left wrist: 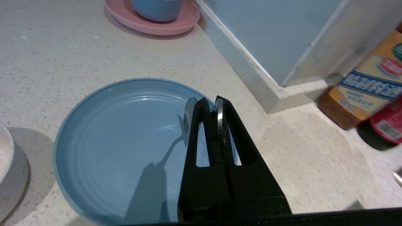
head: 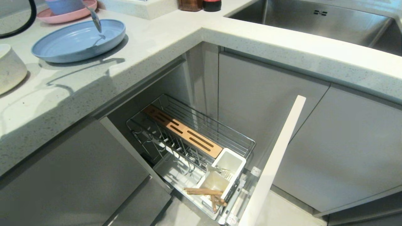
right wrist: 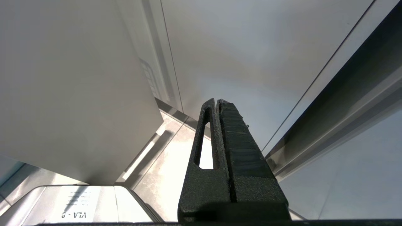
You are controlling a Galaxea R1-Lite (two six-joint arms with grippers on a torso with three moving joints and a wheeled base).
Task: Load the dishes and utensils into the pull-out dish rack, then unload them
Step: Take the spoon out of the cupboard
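My left gripper (left wrist: 214, 100) is shut on the handle of a silver metal spoon (left wrist: 220, 116). The spoon (head: 95, 19) hangs bowl-down just above the far side of the light-blue plate (head: 75, 42) on the counter; the gripper itself is above the head view. The off-white bowl (head: 9, 67) stands to the plate's left. Below the counter, the pull-out dish rack (head: 188, 147) is drawn out. Wooden chopsticks (head: 204, 192) lie across the nearer white cup (head: 215, 182), and metal cutlery (head: 223, 171) sits by the farther cup. My right gripper (right wrist: 216, 102) is shut and empty, parked low by the cabinet fronts.
A pink plate holding a blue bowl (head: 67, 9) sits behind the blue plate. Sauce bottles (left wrist: 370, 91) stand by the backsplash corner. The steel sink (head: 314, 18) is at the back right. The rack's pale front panel (head: 276, 157) juts out beside the grey cabinet doors.
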